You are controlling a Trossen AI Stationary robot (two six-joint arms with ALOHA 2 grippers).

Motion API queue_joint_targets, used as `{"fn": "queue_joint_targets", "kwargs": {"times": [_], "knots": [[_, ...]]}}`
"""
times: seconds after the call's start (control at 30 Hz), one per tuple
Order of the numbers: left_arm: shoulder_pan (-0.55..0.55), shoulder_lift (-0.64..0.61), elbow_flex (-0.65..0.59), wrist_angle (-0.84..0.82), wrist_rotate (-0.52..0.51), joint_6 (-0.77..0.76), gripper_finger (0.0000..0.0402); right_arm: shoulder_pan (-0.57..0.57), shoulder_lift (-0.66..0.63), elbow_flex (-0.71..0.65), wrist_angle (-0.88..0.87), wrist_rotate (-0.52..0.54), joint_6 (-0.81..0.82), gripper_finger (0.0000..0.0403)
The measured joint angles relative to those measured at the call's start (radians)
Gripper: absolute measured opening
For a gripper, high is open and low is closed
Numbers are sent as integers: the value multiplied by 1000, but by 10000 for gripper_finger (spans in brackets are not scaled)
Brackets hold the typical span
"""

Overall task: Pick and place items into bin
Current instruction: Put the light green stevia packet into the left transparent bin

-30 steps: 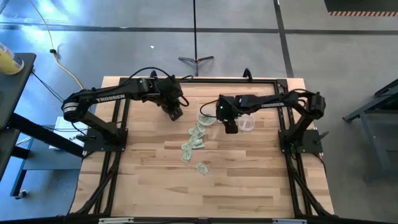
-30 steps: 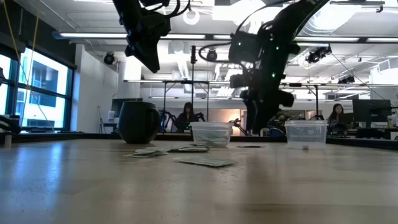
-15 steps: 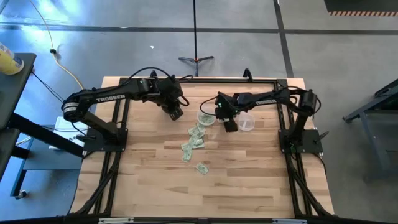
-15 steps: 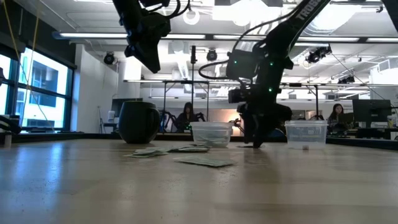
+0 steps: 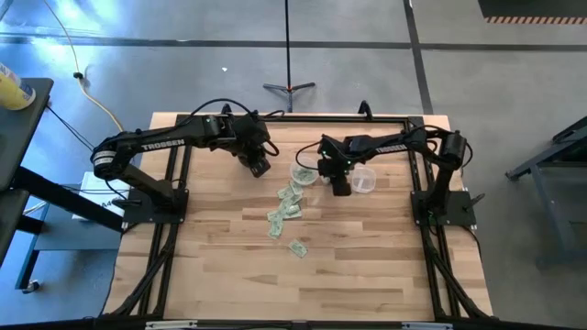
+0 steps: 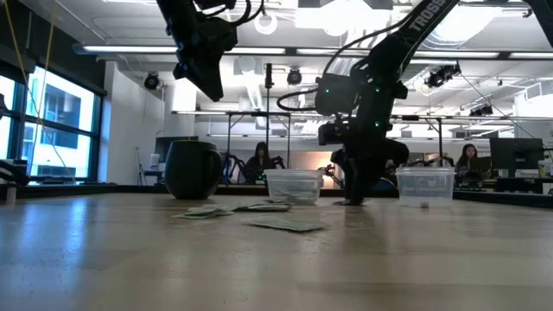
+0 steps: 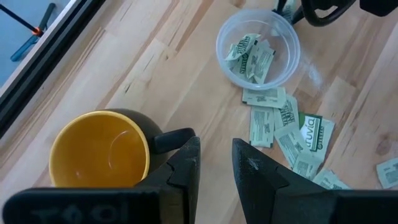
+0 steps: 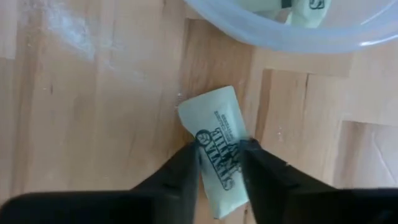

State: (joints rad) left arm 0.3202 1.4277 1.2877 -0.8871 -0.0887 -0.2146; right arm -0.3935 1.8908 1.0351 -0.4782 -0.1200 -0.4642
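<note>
Left gripper: raised above the table at the 10 o'clock side of the bowl, over the yellow mug. Its fingers are parted with a narrow gap and grasp nothing.

Yellow mug: upright on the wooden table, well apart from the bowl.

Clear bowl: the bin, near table centre toward the far edge. Several slips lie inside it.

Loose slips: scattered flat on the table from the bowl's 6 o'clock rim outward, some overlapping. In the high view they trail toward 7 o'clock, the last slip lying apart.

Right gripper: lowered to the table at the bowl's 3 o'clock side, between the bowl and the smaller clear cup. Its fingers straddle one slip lying flat just beside the bowl rim, tips at its two long edges; whether they are already clenched on it cannot be told.
</note>
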Motion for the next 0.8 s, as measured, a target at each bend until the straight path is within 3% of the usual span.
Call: {"fn": "queue_joint_targets", "kwargs": {"times": [0.23, 0.63, 0.8], "knots": [[0, 0, 0, 8, -1, 0, 127, 8, -14, -1, -29, 29, 56, 7], [0, 0, 0, 26, -3, 0, 127, 117, -259, -4, -87, 103, 258, 8], [0, 0, 0, 31, 1, 2, 127, 117, -250, 93, -15, 117, 325, 3]]}}
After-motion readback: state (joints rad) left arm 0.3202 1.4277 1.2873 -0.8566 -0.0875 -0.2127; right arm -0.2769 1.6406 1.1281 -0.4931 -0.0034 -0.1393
